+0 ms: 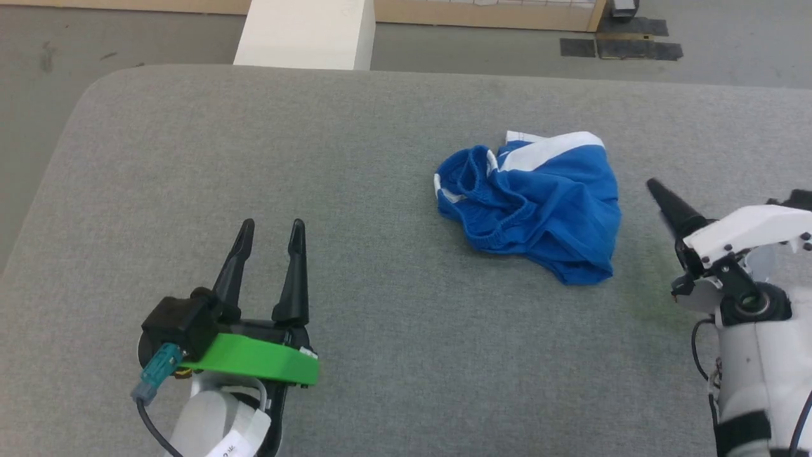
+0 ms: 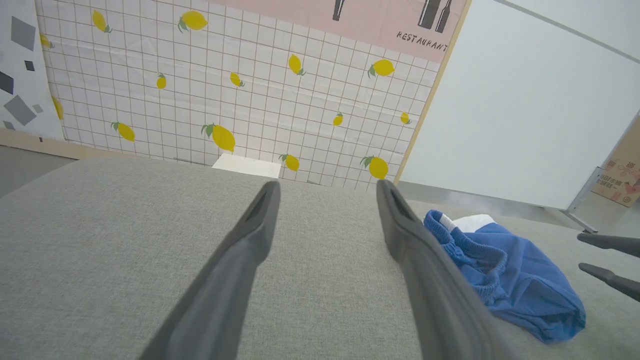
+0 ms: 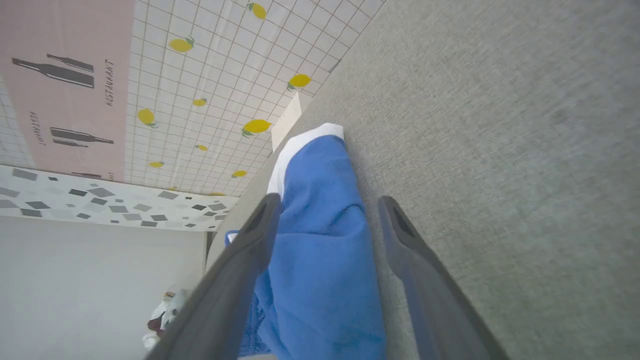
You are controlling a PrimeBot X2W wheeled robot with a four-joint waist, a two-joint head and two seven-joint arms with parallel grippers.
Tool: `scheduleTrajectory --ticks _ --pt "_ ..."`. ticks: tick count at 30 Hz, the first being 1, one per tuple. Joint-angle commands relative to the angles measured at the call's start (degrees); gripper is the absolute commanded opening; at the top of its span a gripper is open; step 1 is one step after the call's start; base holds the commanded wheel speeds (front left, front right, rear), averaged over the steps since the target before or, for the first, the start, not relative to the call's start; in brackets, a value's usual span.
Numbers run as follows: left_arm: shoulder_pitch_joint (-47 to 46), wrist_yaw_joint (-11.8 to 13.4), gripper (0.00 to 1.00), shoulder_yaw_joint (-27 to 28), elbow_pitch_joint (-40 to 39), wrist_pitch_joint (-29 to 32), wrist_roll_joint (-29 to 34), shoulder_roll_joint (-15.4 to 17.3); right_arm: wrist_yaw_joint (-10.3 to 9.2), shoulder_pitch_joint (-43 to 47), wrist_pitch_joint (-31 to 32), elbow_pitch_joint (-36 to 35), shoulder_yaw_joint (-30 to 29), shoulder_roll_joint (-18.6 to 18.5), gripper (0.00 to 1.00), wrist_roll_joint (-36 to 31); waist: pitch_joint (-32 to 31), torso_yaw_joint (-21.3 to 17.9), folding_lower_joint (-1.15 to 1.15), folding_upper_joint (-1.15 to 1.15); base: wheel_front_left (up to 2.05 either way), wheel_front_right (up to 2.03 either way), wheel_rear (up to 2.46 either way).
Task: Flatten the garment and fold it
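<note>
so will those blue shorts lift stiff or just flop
Probably flop: the shorts lie crumpled in soft folds. Likely light, being thin cloth. They may drag and bunch on the grey fabric surface rather than slide.

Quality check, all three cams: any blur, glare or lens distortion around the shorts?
Head view: even light, no glare, garment sharp, thin shadow beneath it. Left wrist view: wide-angle curving of the wall grid, left gripper soft up close. Right wrist view: right gripper and garment slightly blurred.
</note>
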Motion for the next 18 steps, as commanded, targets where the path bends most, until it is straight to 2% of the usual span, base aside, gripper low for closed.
scheduleTrajectory --ticks 1,7,12,16,17,18 --pt "0.47 -0.37 1.0 -0.02 0.15 -0.22 -0.02 -0.15 -0.08 -1.97 2.42 2.68 -1.76 -0.03 1.0 0.73 0.41 0.56 0.0 0.0 0.0 0.0 0.0" --pt "-0.04 -0.38 1.0 -0.84 0.22 -0.22 0.11 -0.15 -0.08 -9.61 14.62 14.68 -8.47 -1.08 1.0 -2.98 1.66 2.42 0.0 0.0 0.0 0.0 0.0" --pt "-0.72 -0.39 1.0 -1.44 0.25 -0.22 0.18 -0.15 -0.08 -13.72 19.01 20.39 -9.77 -1.95 1.0 -8.73 3.01 3.87 0.0 0.0 0.0 0.0 0.0" --pt "-1.28 -0.39 1.0 -1.56 0.13 -0.22 0.16 -0.15 -0.08 -16.23 22.48 22.17 -9.68 -1.39 1.0 -11.19 3.87 4.82 0.0 0.0 0.0 0.0 0.0" --pt "-1.41 -0.39 1.0 -1.51 0.06 -0.22 0.16 -0.15 -0.08 -16.74 23.3 22.15 -9.45 -1.2 0.63 -11.63 4.09 4.99 0.0 0.0 0.0 0.0 0.0" --pt "-1.52 -0.39 1.0 -1.49 0.0 -0.22 0.14 -0.15 -0.08 -17.02 23.71 21.98 -9.3 -1.06 0.37 -11.93 4.23 5.1 0.0 0.0 0.0 0.0 0.0"
